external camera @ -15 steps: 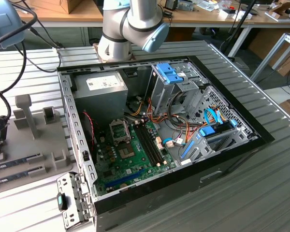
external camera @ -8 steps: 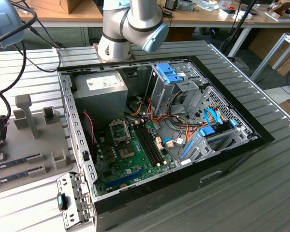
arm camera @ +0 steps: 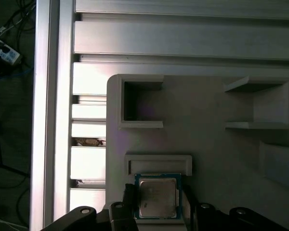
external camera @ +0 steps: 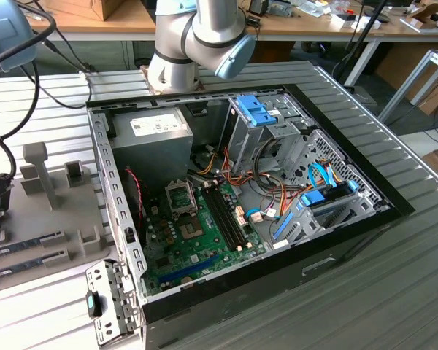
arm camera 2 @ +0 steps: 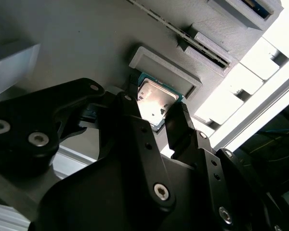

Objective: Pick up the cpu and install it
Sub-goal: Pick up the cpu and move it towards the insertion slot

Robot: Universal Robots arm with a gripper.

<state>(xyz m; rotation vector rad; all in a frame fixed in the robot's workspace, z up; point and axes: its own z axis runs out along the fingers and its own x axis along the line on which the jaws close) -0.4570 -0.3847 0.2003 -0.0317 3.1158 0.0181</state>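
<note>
Tool point(arm camera 2: 154, 114) straddles the cpu point(arm camera 2: 156, 96), set narrow; we judge it clamped on two opposite sides. We see the cpu seated in its pocket near the grey holder's point(arm camera: 216, 154) edge, not lifted. Install into the case point(external camera: 314, 268) socket point(external camera: 187, 227) is not done.

The exterior view looks obliquely down into the open computer case point(external camera: 106, 168), while both wrist views closely share the cpu point(arm camera 2: 156, 98) point(arm camera: 157, 197).
</note>
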